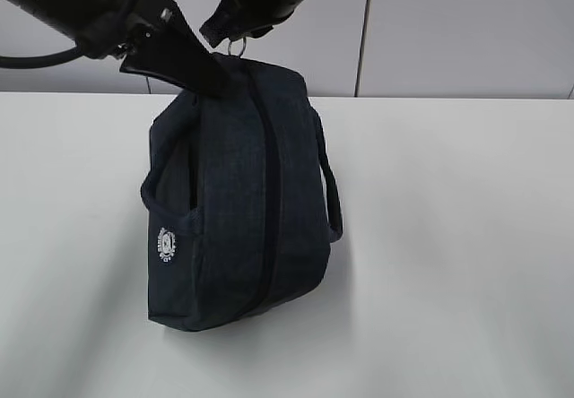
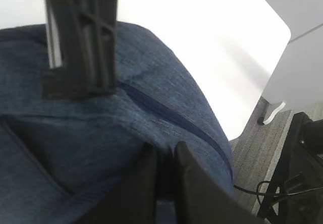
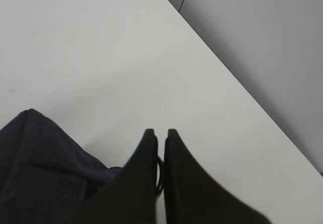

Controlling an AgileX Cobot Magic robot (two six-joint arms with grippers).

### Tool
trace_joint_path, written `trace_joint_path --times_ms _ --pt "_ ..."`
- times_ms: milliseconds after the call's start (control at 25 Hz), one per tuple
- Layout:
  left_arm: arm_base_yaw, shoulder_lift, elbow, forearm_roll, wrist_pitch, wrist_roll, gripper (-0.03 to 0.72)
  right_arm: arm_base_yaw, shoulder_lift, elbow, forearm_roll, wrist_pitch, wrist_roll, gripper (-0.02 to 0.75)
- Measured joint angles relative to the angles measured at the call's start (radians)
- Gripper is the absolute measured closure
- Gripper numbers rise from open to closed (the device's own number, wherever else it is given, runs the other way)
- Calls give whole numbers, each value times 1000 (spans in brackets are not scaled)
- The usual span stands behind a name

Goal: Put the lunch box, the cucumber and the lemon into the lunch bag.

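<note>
The dark navy lunch bag (image 1: 238, 201) stands in the middle of the white table, with its zipper (image 1: 269, 192) running closed over the top and front. My left gripper (image 1: 211, 80) is shut on a fold of the bag's fabric (image 2: 126, 133) at its top back edge. In the left wrist view the fabric sits between the left gripper's (image 2: 165, 151) jaws. My right gripper (image 1: 235, 39) is shut on the silver ring pull (image 1: 236, 48) just above the bag. The ring pull (image 3: 159, 171) shows between the right gripper's (image 3: 160, 132) jaws. The lunch box, the cucumber and the lemon are out of view.
The white table (image 1: 448, 237) stretches bare to the left, right and front of the bag. Grey wall panels (image 1: 448, 30) stand behind it. Past the table's corner (image 2: 282, 32), dark equipment and cables (image 2: 298, 173) lie on the floor.
</note>
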Motion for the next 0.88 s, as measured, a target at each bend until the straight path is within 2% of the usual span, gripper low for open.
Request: trace_joint_path --times_ms 760,880 --pt "-6 -72 2 42 19 -48 669 -2 0 0 12 -39 11 736" --pt "-6 -72 2 42 28 -50 669 -2 0 0 22 -41 11 691"
